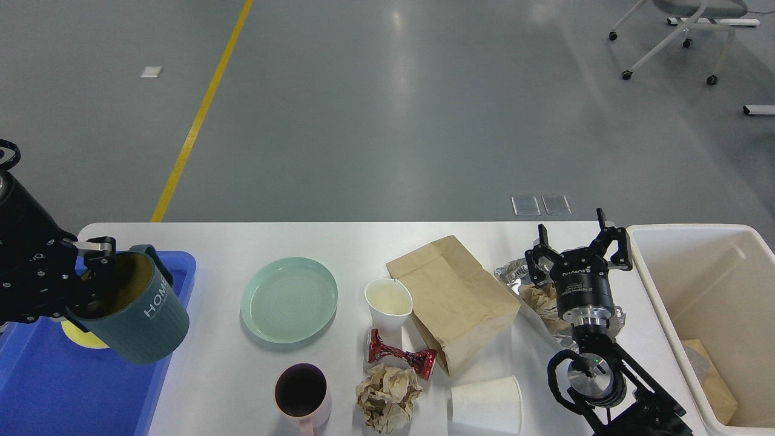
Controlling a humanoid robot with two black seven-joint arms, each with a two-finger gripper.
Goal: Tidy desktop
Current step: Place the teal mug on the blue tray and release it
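The white desktop [339, 239] carries a mint green plate [289, 299], a white paper cup [388, 303], a brown paper bag [453, 301], a red wrapper [401, 355], a crumpled paper ball [388, 396], a pink mug [302, 395], a tipped white cup [485, 404] and foil with crumpled paper [536, 297]. My left gripper [97, 269] is shut on the rim of a dark teal mug [136, 315], held tilted above the desktop. My right gripper [578, 242] is open and empty over the foil.
A yellow dish [82, 336] lies in the blue tray, mostly hidden by the teal mug. A cream-white bin [714, 315] with brown paper inside stands at the right end. Grey floor lies beyond the far edge.
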